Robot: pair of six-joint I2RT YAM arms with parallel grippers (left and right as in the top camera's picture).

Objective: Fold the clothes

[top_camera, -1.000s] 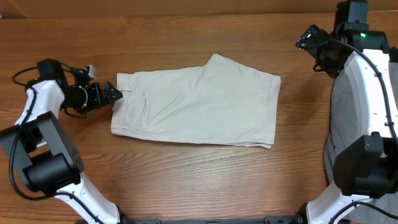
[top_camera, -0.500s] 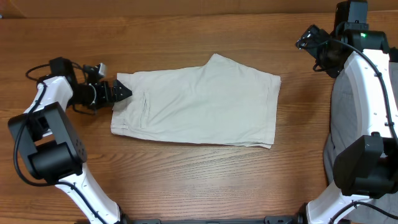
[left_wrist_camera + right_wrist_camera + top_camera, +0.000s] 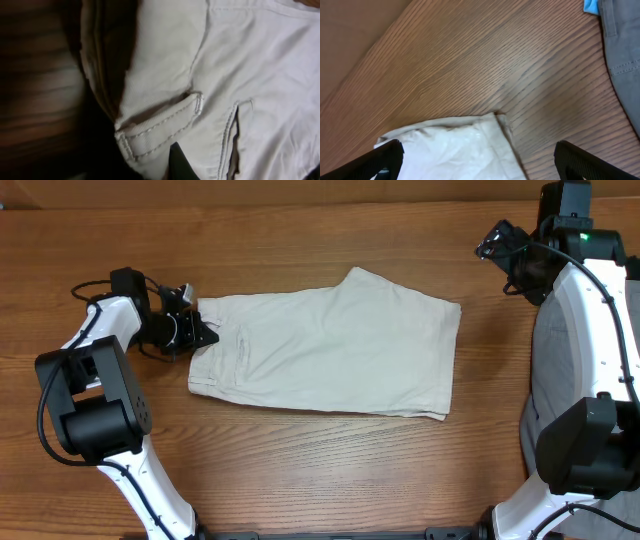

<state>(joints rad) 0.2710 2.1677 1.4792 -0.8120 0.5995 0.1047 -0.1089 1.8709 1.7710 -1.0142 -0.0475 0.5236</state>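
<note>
Pale beige cotton trousers [image 3: 330, 350] are lying flat on the brown wooden table [image 3: 300, 460], the left gripper [image 3: 203, 332] nosing into their waistband [image 3: 160, 127], probably holding a corner to fold, its jaws closed on the fabric, while the right gripper [image 3: 480, 156] is hanging wide open, empty, well apart.

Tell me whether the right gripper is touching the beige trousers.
No, the right gripper hangs apart from the trousers, with bare table showing between them.
</note>
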